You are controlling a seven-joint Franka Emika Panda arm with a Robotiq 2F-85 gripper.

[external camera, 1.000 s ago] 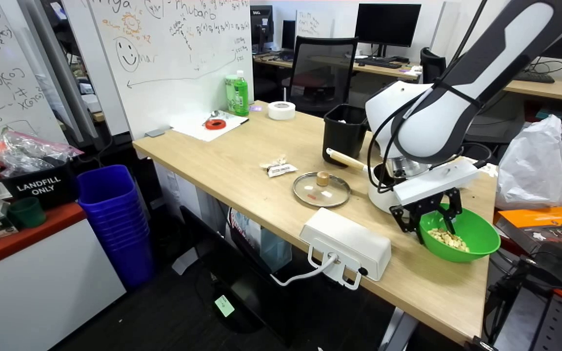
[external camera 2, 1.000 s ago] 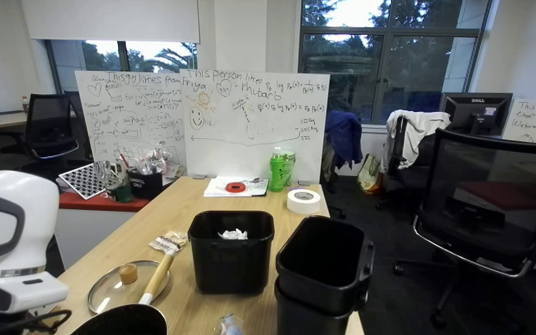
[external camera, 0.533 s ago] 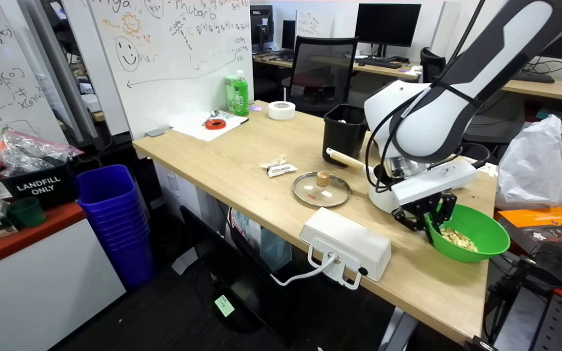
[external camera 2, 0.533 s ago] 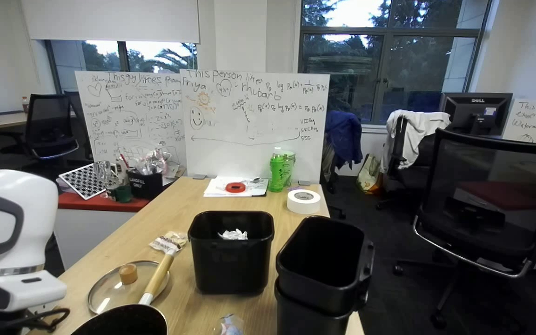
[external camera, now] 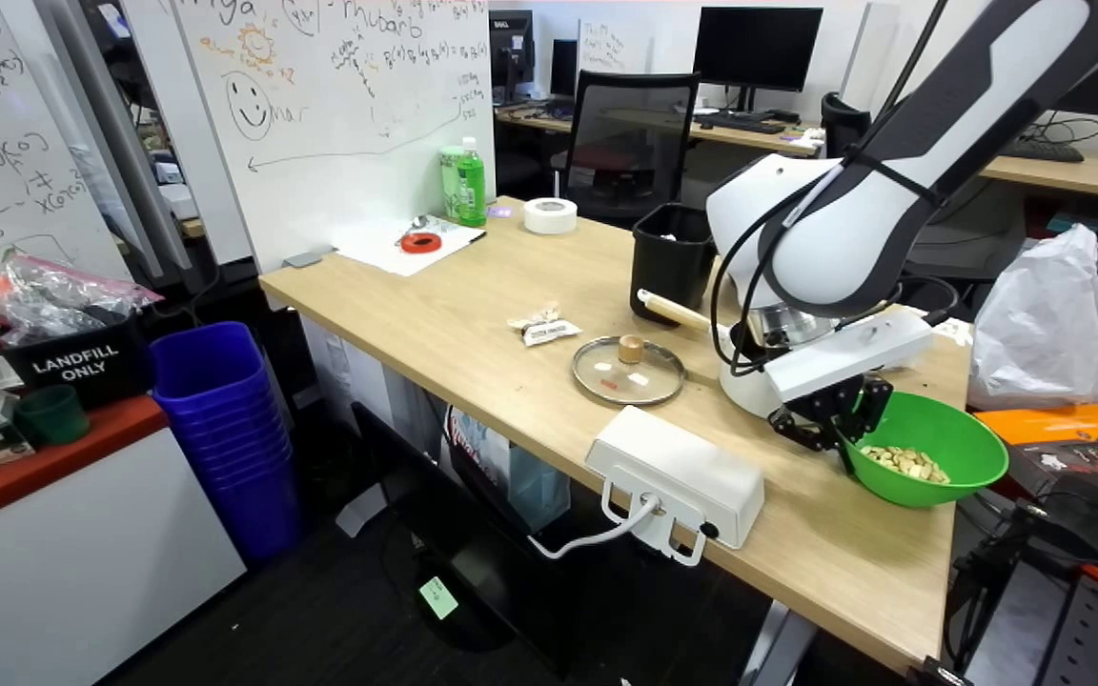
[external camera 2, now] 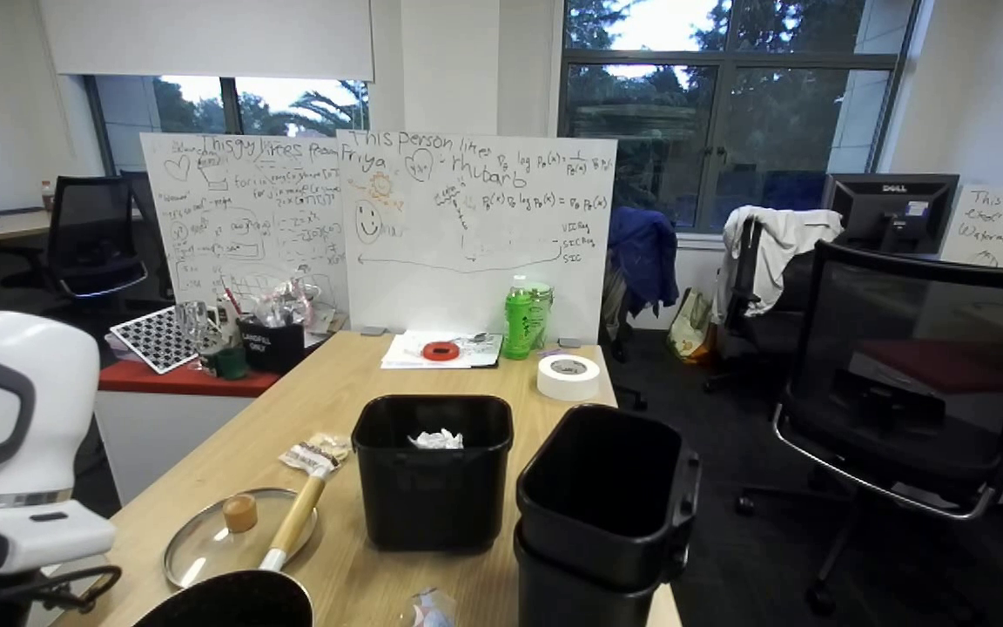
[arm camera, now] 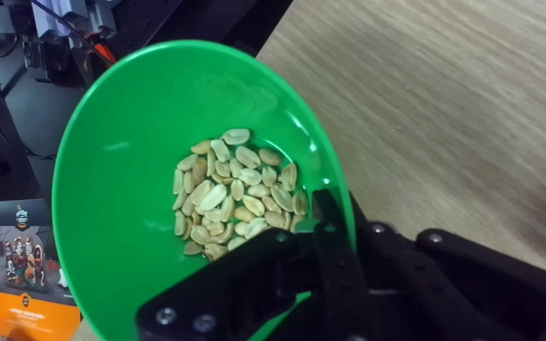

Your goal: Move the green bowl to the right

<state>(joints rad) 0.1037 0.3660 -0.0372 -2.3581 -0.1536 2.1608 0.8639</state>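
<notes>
In an exterior view I have the claw (external camera: 844,457) clamped on the rim of the green bowl (external camera: 954,443), on the side nearer the white pot (external camera: 744,393). The bowl is at the picture's right end of the table (external camera: 454,305), reaching past the edge; I can't tell whether its base touches the wood. A glass lid (external camera: 629,371) lies flat near the pot.

In an exterior view I get the robot arm (external camera 2: 23,392) at the left, the pot's dark inside low down with its handle crossing in front of the lid, and a black bin (external camera 2: 432,496) holding a white scrap (external camera 2: 438,439).

On the wrist view I look into the bowl at the peanuts (arm camera: 237,190); one finger is inside its wall, the other outside.
</notes>
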